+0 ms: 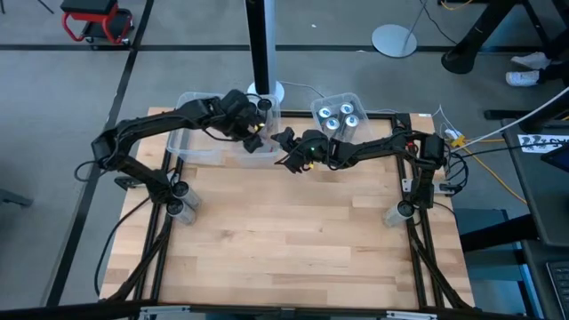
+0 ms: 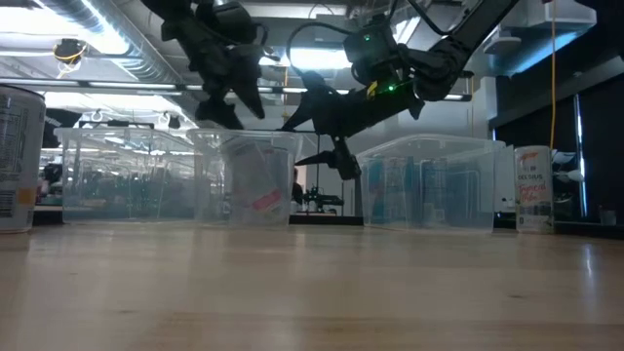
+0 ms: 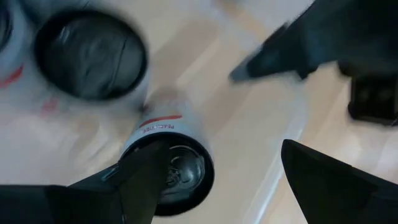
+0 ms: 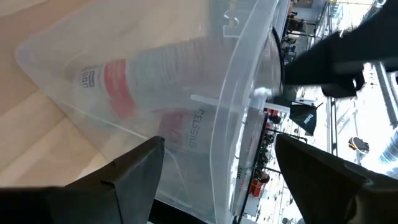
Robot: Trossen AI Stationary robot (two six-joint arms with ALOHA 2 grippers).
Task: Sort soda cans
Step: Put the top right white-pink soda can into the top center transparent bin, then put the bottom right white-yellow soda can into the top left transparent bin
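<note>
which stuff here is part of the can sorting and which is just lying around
Job:
- silver cylindrical metal soda cans
- clear rectangular plastic bins
- left pincer, open
- right pincer, open

Lying about:
- red rolling stool
- white round floor stand base

Silver cans upright, clustered in right bin.

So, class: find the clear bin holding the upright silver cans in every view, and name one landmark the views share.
High view: clear bin at the table's far edge, right of centre.
Low view: clear bin right of centre, behind the right tool.
Left wrist view: not in it.
Right wrist view: not in it; the bin there holds red-banded cans.
Shared landmark: the middle bin with red-banded cans.
</note>
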